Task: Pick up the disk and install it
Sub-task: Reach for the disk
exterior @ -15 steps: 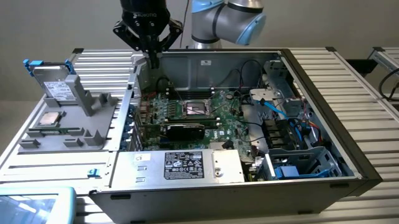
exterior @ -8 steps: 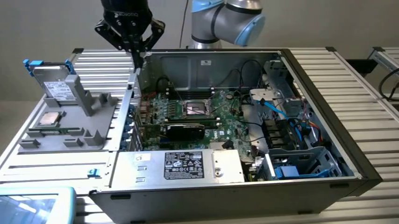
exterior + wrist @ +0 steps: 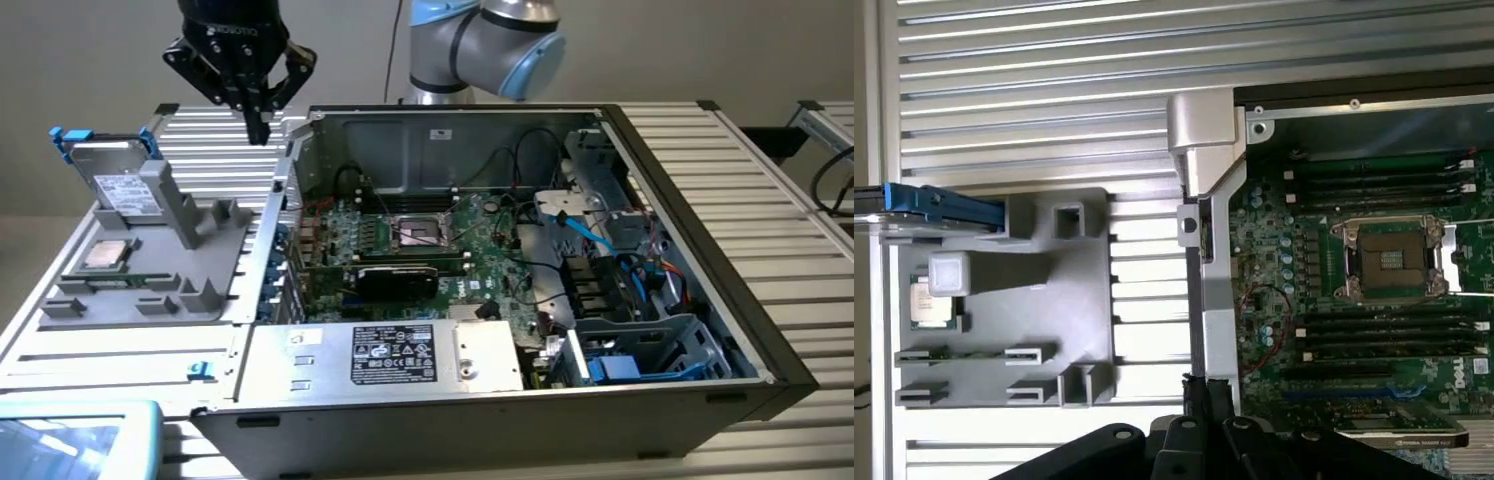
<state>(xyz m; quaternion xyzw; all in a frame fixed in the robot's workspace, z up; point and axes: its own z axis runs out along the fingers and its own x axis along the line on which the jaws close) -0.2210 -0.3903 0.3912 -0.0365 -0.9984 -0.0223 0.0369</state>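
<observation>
The disk (image 3: 116, 182) stands on edge in a slot at the back of the grey holder (image 3: 200, 262), on the exterior view's left; it is silver-grey with a white label and a bright blue frame. The wrist view catches it edge-on as a blue strip (image 3: 939, 206). My gripper (image 3: 256, 122) hangs in the air to the exterior view's right of the disk, over the gap between the holder and the open computer case (image 3: 694, 262). Its black fingers are shut and hold nothing. In the wrist view the gripper (image 3: 1207, 388) points down over the case's silver wall.
A small square CPU chip (image 3: 106, 255) lies in the holder. Inside the case sit the motherboard (image 3: 427, 235), a silver power supply with a black label (image 3: 400, 355) and a blue-edged drive cage (image 3: 641, 350) with cables above it. Everything rests on a slatted metal table (image 3: 787, 200).
</observation>
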